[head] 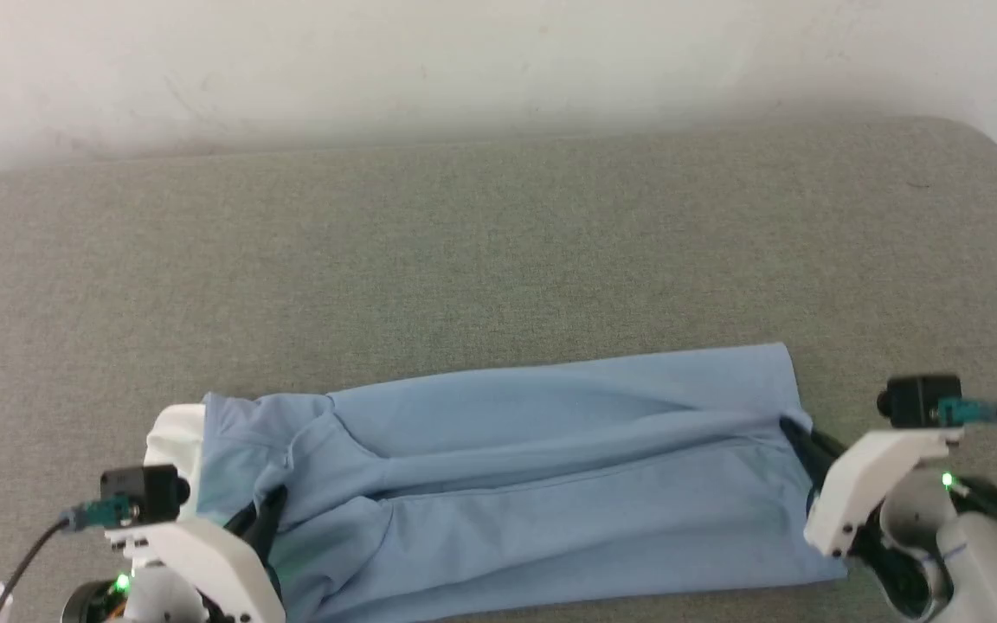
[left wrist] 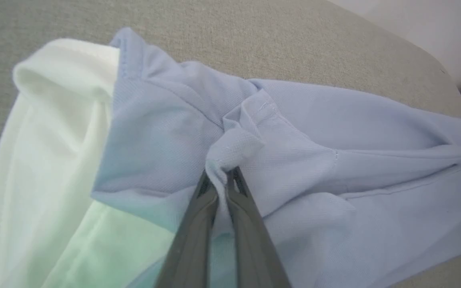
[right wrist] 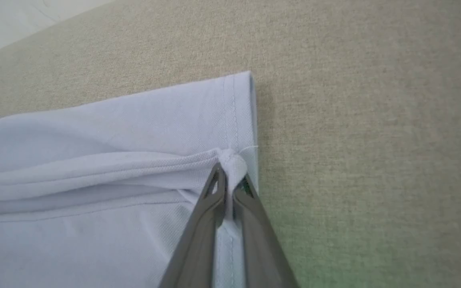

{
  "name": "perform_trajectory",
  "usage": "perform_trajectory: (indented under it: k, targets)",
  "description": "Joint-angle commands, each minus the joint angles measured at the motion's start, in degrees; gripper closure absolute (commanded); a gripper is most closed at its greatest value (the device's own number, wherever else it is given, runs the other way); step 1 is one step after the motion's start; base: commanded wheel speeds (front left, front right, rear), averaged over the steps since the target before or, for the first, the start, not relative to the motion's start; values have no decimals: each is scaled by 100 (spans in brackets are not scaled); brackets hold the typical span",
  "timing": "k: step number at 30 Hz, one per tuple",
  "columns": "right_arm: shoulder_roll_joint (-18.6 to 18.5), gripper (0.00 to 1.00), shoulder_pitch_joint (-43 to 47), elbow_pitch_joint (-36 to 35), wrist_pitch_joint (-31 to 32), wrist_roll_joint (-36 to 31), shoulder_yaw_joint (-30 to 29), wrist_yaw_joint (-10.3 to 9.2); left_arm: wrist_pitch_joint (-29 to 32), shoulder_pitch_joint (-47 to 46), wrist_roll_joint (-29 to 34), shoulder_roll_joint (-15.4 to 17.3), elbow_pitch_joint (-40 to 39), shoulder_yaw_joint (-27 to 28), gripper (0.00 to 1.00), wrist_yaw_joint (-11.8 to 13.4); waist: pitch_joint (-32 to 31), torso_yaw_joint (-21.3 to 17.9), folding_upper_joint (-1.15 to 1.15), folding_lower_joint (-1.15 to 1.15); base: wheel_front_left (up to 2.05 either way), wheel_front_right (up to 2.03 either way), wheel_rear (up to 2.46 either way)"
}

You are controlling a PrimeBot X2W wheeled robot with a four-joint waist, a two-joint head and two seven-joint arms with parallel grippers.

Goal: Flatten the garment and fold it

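A light blue polo shirt (head: 550, 484) of fine knitted cloth is lying lengthwise along the near edge of a grey-green fabric-covered table (head: 498, 260), folded into a long band. Its white collar (head: 174, 437) is pointing toward the robot's left and its stitched hem toward the right. A raised fold is running along the middle of the band from end to end. Around the shoulder the cloth is bunching into soft creases, while the near half is lying smoother.

The left pincer (left wrist: 224, 176) is gripping a small tuft of blue cloth near the shoulder, close to the collar, its dark fingers pressing nearly together around it. The right pincer (right wrist: 230, 180) is pinching the end of the raised fold at the hem edge, its fingers likewise narrow with cloth between them. The white wrist housings (head: 871, 480) are covering parts of the shirt's two ends in the head view.

Bare table is stretching beyond the shirt and past the hem, reaching a pale wall (head: 464, 61) behind.
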Motion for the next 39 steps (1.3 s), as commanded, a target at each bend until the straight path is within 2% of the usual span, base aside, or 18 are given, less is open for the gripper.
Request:
perform_trajectory:
  k: [1,2,4,7,10,13,16,19,24,30,39]
  targets:
    - [31,0,160,-15,-44,25,-46,-4,-92,116,-23,-6,-35,8,4,44,-47,11,0,2,0,0,0]
    - [56,0,262,-54,-53,35,-62,-4,-140,188,-8,-10,-40,-1,0,52,-67,8,0,2,0,0,0]
    - [97,0,481,-205,-64,37,-69,-4,-249,326,16,-25,-51,-10,0,65,-100,-16,0,2,0,0,0]
    - [103,0,871,-558,-48,13,-83,-4,-658,513,147,-69,-81,130,0,259,-157,-46,0,2,0,0,0]
    - [95,0,1333,-1116,0,-36,-222,-4,-1143,721,297,-123,-166,296,0,451,-211,-77,0,2,0,0,0]
    - [111,0,1695,-1771,42,-145,-565,-4,-1674,852,460,-195,-282,446,0,539,-244,-98,0,2,0,0,0]
    - [190,0,1823,-2263,233,-249,-1019,-4,-2088,847,630,-289,-354,563,0,498,-282,-86,0,2,0,0,0]
    - [250,0,1705,-2426,526,-350,-1425,-4,-2281,741,931,-406,-366,689,0,405,-317,-3,0,2,0,0,0]
    - [243,0,1190,-2052,1120,-480,-1761,-4,-2338,548,1818,-815,-539,1127,0,232,-308,261,0,2,0,0,0]
    - [239,0,599,-1267,1725,-522,-1679,-4,-2340,568,2800,-1439,-630,1584,0,-268,-247,647,0,2,0,0,0]
    - [307,0,398,-73,2467,-411,-1413,-4,-2341,602,3512,-2033,-451,1889,0,-810,-126,1014,0,2,0,0,0]
